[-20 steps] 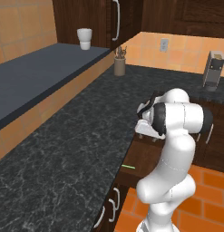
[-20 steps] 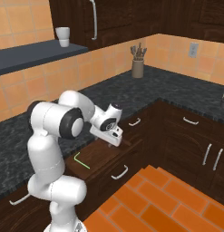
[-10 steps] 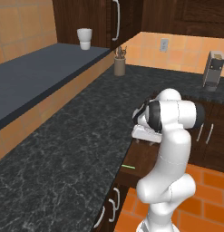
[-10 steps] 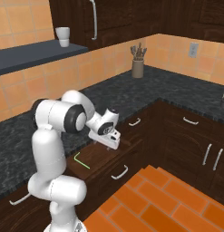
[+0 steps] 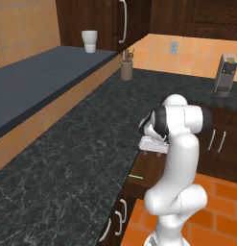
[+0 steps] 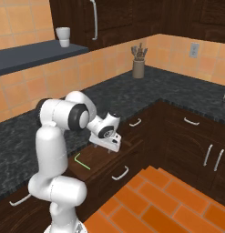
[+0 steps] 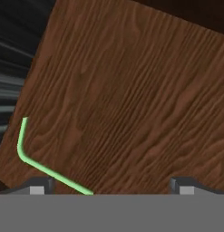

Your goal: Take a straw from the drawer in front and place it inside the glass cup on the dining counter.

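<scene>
walls: orange tile (image 5: pixel 24 24) | floor: orange brick tile (image 6: pixel 164 205) | counter: black speckled stone (image 5: pixel 77 153), L-shaped | cabinets: dark brown wood (image 6: pixel 196 136), silver handles | shelf: dark grey (image 5: pixel 38 81), wall-mounted

The arm (image 6: pixel 52 154) is glossy white, built of rounded, tube-like segments that swell into bulbous links. Dark, near-black rings band its joints. The hand ends in a white boxy block, and the gripper (image 7: pixel 111 185) carries two small dark grey fingertips.
</scene>
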Robot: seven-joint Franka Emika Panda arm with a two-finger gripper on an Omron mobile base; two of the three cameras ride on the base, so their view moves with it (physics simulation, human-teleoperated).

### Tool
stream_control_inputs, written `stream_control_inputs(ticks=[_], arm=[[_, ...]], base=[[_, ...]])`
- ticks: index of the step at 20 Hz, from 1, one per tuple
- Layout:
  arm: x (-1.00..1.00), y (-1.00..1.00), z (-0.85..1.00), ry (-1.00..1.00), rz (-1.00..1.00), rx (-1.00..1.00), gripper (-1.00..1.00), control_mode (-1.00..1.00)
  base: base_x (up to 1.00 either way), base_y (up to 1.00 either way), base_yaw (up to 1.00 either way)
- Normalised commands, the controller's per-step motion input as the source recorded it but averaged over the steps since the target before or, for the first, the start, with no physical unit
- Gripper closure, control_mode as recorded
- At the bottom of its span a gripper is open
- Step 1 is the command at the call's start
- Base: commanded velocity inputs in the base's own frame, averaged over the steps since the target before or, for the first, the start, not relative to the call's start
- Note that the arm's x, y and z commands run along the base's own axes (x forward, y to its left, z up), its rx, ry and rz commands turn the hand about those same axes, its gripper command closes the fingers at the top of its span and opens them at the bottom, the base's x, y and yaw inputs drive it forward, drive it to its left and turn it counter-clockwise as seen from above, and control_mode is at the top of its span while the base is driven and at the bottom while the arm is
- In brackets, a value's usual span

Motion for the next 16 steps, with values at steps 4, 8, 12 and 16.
stream_control_inputs(ticks=[4,8,12,16], arm=[[-0.19,-0.19,-0.38,0.00,0.07,0.00,-1.00,-1.00],[-0.41,-0.34,-0.32,0.00,0.05,0.00,-1.00,-1.00],[-0.47,-0.39,-0.32,0.00,0.06,0.03,-1.00,-1.00],[-0.40,-0.35,-0.30,0.00,0.08,0.02,-1.00,-1.00]], base=[[0.00,0.00,0.00],[0.00,0.00,0.00],[0.00,0.00,0.00],[0.00,0.00,0.00]])
